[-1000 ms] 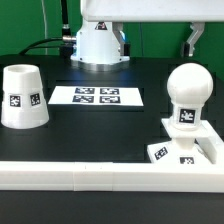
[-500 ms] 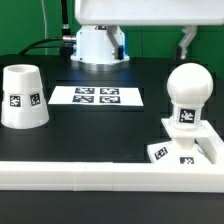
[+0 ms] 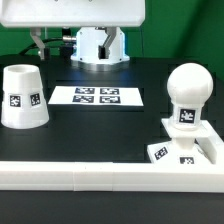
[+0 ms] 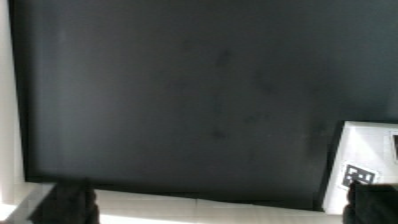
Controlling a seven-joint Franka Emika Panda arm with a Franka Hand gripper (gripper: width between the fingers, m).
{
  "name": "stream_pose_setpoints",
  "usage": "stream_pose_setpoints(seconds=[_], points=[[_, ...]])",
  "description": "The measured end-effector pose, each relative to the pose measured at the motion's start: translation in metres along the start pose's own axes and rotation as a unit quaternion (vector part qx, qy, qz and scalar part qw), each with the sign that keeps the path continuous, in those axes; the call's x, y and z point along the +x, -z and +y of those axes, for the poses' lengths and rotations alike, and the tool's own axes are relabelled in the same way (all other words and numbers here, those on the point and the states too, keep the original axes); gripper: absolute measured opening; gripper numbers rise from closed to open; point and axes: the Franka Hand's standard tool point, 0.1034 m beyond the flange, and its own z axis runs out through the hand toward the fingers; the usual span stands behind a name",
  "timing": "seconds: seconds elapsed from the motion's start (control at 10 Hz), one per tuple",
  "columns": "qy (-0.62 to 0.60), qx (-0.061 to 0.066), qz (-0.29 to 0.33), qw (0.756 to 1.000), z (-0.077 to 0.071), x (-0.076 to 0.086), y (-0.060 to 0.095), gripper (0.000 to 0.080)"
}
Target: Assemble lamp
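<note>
A: White plastic parts are sitting on the black table (image 3: 110,125). The bulb (image 3: 187,92) is standing upright on the base (image 3: 186,147) at the exterior view's near right. The shade (image 3: 22,97) is resting mouth-down, well apart, at the left.

B: Gripper state?

A: The gripper (image 4: 214,205) is showing only two dark fingertips (image 4: 68,203) with a wide gap between them, holding nothing.

B: Risks?

A: An off-centre grasp is likely tipping the tapered shade, or a low pass is knocking the bulb.

B: Contents of the shade?

A: Cannot tell; it is lying inverted. The marker board (image 3: 97,97) is carrying only tags.
</note>
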Motion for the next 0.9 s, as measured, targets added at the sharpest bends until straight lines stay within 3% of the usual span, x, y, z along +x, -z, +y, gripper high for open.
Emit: stream_pose_setpoints(seconds=[0.4,0.7,0.9], points=[[0.001,0.000,-0.002,1.000,0.001,-0.003,0.000,0.0698],[-0.024,0.003,-0.023,0.999,0.023,-0.053,-0.003,0.0698],[-0.038,0.014,-0.045,0.998,0.036,-0.076,-0.011,0.0698]])
